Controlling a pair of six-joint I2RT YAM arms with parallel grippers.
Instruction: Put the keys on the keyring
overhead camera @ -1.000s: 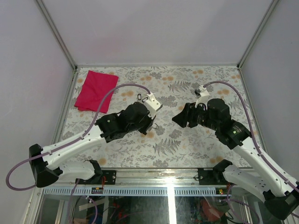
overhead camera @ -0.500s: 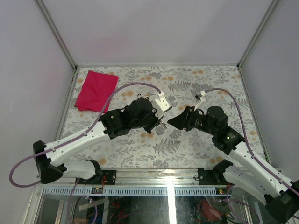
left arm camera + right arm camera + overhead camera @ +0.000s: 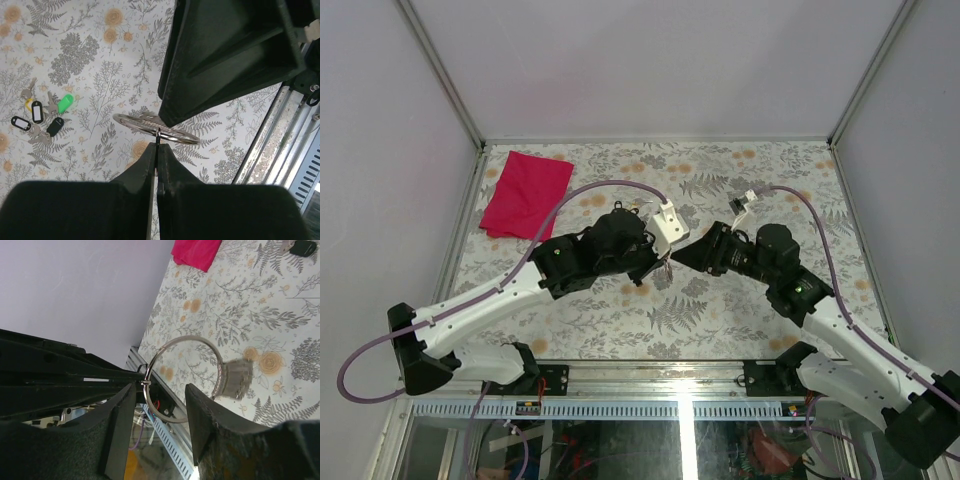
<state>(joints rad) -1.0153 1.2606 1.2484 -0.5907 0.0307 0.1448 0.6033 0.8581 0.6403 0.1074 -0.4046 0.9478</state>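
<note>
My right gripper (image 3: 161,388) has moved in, open at the keyring (image 3: 185,337); my left gripper (image 3: 156,145) pinches its wire, which looks light, stiff and slippery.

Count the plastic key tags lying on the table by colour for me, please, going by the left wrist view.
Black tags: 3
Green tag: 1
Yellowish tag, partly hidden: 1
Total: 5

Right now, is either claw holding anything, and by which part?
The left claw pinches the keyring by its thin wire rim. The right claw stands open, gripping nothing.
</note>
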